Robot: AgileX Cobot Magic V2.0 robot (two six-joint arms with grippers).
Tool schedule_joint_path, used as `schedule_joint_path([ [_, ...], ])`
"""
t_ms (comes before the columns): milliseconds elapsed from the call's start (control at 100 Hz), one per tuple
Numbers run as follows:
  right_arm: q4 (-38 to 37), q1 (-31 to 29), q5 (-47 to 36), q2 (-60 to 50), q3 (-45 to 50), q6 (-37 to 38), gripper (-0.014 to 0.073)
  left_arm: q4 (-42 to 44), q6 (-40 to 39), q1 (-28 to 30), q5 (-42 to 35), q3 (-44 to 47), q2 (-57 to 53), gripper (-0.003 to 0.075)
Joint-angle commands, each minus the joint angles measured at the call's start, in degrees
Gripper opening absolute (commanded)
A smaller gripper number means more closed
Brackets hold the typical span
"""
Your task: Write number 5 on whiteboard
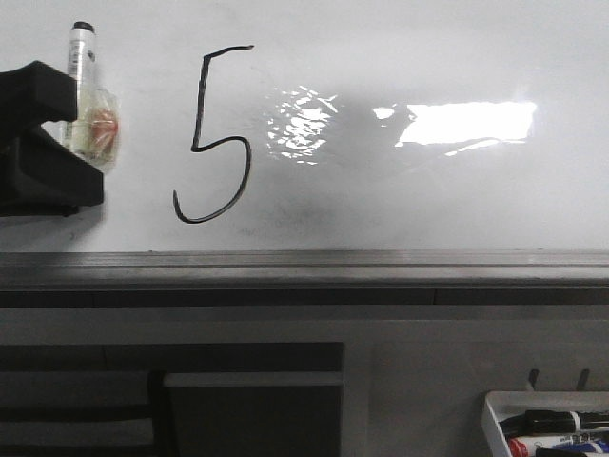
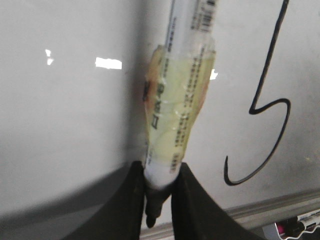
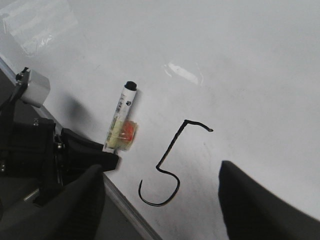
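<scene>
With the number 5 (image 1: 217,135) drawn complete on the whiteboard (image 1: 428,205), my left gripper (image 2: 159,192) clamps the marker (image 1: 84,90) just beside it, my right gripper (image 3: 160,200) gapes empty; I'd retreat straight back, avoiding smears.

Front view: faces forward, square onto the whiteboard (image 1: 400,190) from fairly near, taking in its grey lower edge and, bottom right, a marker tray (image 1: 495,419). Left wrist view: very close behind the left hand (image 2: 159,192), looking along the marker (image 2: 177,115) at the board. Right wrist view: set further back, looking slantwise across the board past the right hand (image 3: 160,200). Shared by all three: the 5 (image 1: 217,133), the marker, and the board around them.
</scene>
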Motion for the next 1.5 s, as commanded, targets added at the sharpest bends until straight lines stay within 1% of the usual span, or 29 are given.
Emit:
schedule_joint_path([
  [0, -0.5, -0.4, -3.0, -1.6, -1.7, -0.6, 0.0428, 0.1, -0.5, -0.1, -3.5, -2.9, 0.2, -0.002],
  [130, -0.5, -0.4, -2.9, -1.6, -1.7, -0.6, 0.0428, 0.1, -0.5, -0.1, -2.9, -3.4, 0.3, -0.002],
  [200, -0.5, -0.4, -2.8, -1.6, -1.7, -0.6, 0.0428, 0.1, -0.5, -0.1, -2.8, -3.4, 0.3, -0.0001],
  [290, -0.5, -0.4, -2.7, -1.6, -1.7, -0.6, 0.0428, 0.4, -0.5, -0.1, -2.7, -3.4, 0.3, 0.0074],
  [390, -0.5, -0.4, -2.7, -1.6, -1.7, -0.6, 0.0428, 0.4, -0.5, -0.1, -2.6, -3.4, 0.3, 0.0202],
  [460, -0.5, -0.4, -2.7, -1.6, -1.7, -0.6, 0.0428, 0.4, -0.5, -0.1, -2.6, -3.4, 0.3, 0.0274],
  [530, -0.5, -0.4, -2.7, -1.6, -1.7, -0.6, 0.0428, 0.4, -0.5, -0.1, -2.6, -3.4, 0.3, 0.0304],
  [660, -0.5, -0.4, -2.7, -1.6, -1.7, -0.6, 0.0428, 2.1, -0.5, -0.1, -4.9, -3.4, 0.1, 0.0305],
  [790, -0.6, -0.4, -2.7, -1.6, -1.7, -0.6, 0.0423, 2.7, -0.5, -0.1, -4.8, -3.4, -1.0, 0.0305],
  [840, -0.9, -0.4, -2.7, -1.6, -1.7, -0.6, 0.0398, 3.3, -0.5, -0.1, -4.0, -3.4, -2.0, 0.0305],
  [890, -1.4, -0.4, -2.7, -1.6, -1.7, -0.6, 0.0349, 4.3, -0.5, -0.1, -2.8, -3.4, -3.2, 0.0305],
  [960, -2.3, -0.4, -2.4, -1.6, -1.7, -0.6, 0.0241, 5.8, -0.5, -0.1, -1.1, -3.4, -5.5, 0.0304],
  [1080, -2.4, -0.4, -1.6, -1.9, -0.9, -0.6, 0.0008, 7.2, -0.5, -0.1, 3.7, -3.4, -10.1, 0.0303],
  [1130, -2.6, -0.4, -2.6, -2.3, 0.3, -0.6, -0.0069, 7.4, -0.5, -0.1, 5.9, -3.4, -12.3, 0.0298],
  [1200, -2.6, -0.4, -5.4, -3.7, 2.9, -0.6, -0.0063, 7.6, -0.5, -0.1, 9.5, -3.4, -15.8, 0.0267],
  [1250, -2.6, -0.4, -8.6, -5.4, 5.6, -0.6, -0.0064, 7.9, -0.5, -0.1, 11.2, -3.2, -18.8, 0.0212],
  [1300, -2.6, -0.4, -12.8, -7.6, 9.0, -0.6, -0.0064, 8.4, -0.4, -0.1, 12.0, -2.8, -21.8, 0.012],
  [1320, -2.6, -0.4, -14.8, -8.7, 10.7, -0.6, -0.0064, 8.8, -0.4, -0.1, 12.0, -2.4, -23.1, 0.0096],
  [1370, -2.6, -0.4, -19.3, -11.7, 15.0, -0.6, -0.0064, 10.8, -0.4, -0.1, 11.5, -1.5, -26.3, -0.0001],
  [1390, -2.6, -0.4, -21.3, -13.0, 17.0, -0.6, -0.0064, 11.3, -0.4, -0.1, 11.2, -1.1, -27.6, -0.0024],
  [1490, -2.6, -0.4, -29.5, -19.8, 26.9, -0.6, -0.0064, 14.8, -0.4, -0.1, 9.5, 1.7, -33.9, -0.002],
])
